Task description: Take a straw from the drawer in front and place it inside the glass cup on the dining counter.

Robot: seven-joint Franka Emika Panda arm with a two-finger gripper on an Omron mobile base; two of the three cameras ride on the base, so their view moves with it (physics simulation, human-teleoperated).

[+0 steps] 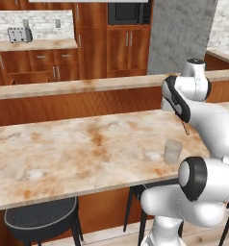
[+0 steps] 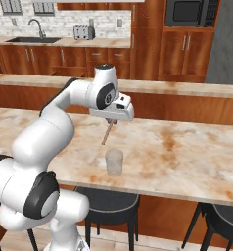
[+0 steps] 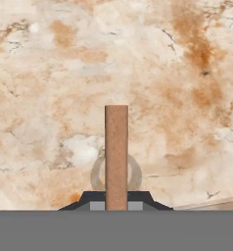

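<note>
I have the hand [image 2: 110, 120] up over the near part of the tabletop [image 2: 187, 152], and its fingers are closed on the straw [image 2: 106, 133]. From the right base camera the straw hangs down out of the hand, tilted, with its lower end slanting toward the robot's base. That lower end stops above the cup [image 2: 114, 162] and I see a gap between the two, so they are apart.

From the left base camera I see the hand [image 1: 182, 120] tucked against the white forearm, with a short length of straw [image 1: 185, 127] poking out beneath it. The cup [image 1: 172, 152] stands upright on the tabletop [image 1: 63, 153], just below the straw and near the front edge.

On the hand camera the straw [image 3: 116, 157] runs as a reddish-brown bar straight up from between the dark fingertips [image 3: 138, 198], which sit tight against both its sides. Behind it I make out the round rim of the cup [image 3: 133, 172], partly hidden by the straw, so the straw lines up over the cup opening in this view. The marbled tabletop [image 3: 50, 73] lies behind.

Three dark stools [image 2: 108, 202] are pushed in under the tabletop's front edge. Past the tabletop runs a second, higher ledge [image 2: 197, 88], and beyond it the kitchen cabinets [image 2: 182, 54].
</note>
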